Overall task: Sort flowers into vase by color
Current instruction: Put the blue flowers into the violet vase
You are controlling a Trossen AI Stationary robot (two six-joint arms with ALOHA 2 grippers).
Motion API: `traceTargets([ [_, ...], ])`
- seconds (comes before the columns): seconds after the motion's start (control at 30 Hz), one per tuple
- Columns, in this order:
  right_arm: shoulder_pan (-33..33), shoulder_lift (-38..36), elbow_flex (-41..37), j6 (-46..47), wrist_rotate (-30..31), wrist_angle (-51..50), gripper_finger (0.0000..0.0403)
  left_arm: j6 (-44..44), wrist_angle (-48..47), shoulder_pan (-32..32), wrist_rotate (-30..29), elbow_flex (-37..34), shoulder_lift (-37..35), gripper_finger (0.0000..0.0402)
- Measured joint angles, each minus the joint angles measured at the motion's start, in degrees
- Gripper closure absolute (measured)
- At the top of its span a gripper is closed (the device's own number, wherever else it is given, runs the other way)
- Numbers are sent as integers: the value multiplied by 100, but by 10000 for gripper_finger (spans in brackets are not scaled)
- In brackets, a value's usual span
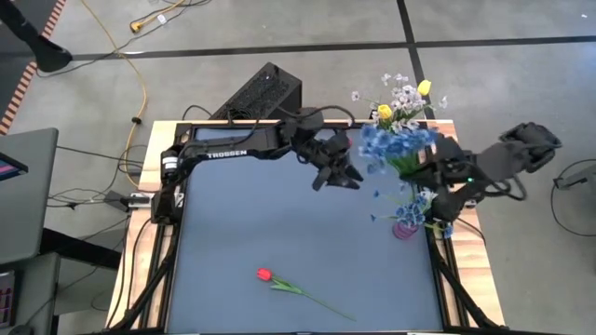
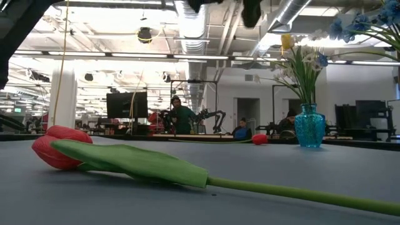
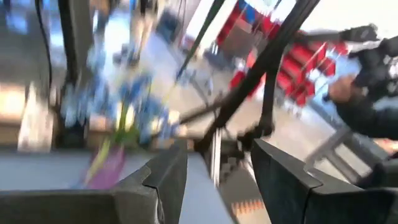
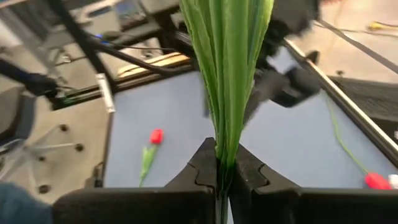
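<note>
Right end effector (image 4: pixel 222 167): clamped tight on the green stem of the blue flower bunch (image 1: pixel 396 146), holding it above the right far part of the table (image 1: pixel 279 223), over the pink vase (image 1: pixel 406 228).
Left end effector (image 1: pixel 340 172): fingers parted and empty, hanging in the air just left of the blue bunch, near the middle of the table's far half.
Pink vase: stands at the right edge of the table with some blue blossoms already in it.
Blue vase (image 2: pixel 309 127): at the far right side, holding the white spray and yellow buds (image 1: pixel 424 87).
Red tulip (image 1: pixel 264 274): lies flat on the near middle of the table, its stem trailing to the right; well apart from both arms, not yet sorted.
Risk, crowding: the two end effectors sit close together around the bunch; a careless move by either could knock the blossoms or clip the other arm.
Risk, insertion: the pink vase looks small and already has stems in it; lowering the bunch off-centre could tip it or push it off the table's right edge.
Risk, slip: the grip is low on a thin bundle of stems, so the heavy blue heads may swing or sag and miss the mouth.
Risk, wrong vase: the blue vase stands near; drifting far would mix colours.
</note>
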Motion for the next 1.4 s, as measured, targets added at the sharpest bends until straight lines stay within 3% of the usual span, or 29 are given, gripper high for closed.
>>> traceTargets([
  [0.1,691,-132,-73,161,379,-48,364,364,-815,25,-19,0,0,235],
  [0.27,2057,-495,-818,1111,1417,-410,364,844,-1704,-72,-639,0,0,235],
  [0.5,3965,-999,-2224,1491,3342,330,364,1172,-2290,-330,-1272,0,0,235],
  [0.73,5434,-1101,-2937,2262,4366,422,364,1372,-2712,-463,-1719,0,0,235],
  [0.9,5968,-1044,-3278,2797,4918,81,364,1374,-2813,-554,-1907,0,0,235],
  [1.17,6161,-1048,-3681,2777,4970,-7,364,1273,-2813,-678,-2198,0,0,235],
  [1.3,6201,-1123,-3681,2340,4979,-261,364,1209,-2856,-746,-2399,0,0,235],
  [1.4,6196,-1179,-3681,2626,4932,-658,364,1159,-2827,-796,-2555,-15,0,235],
])
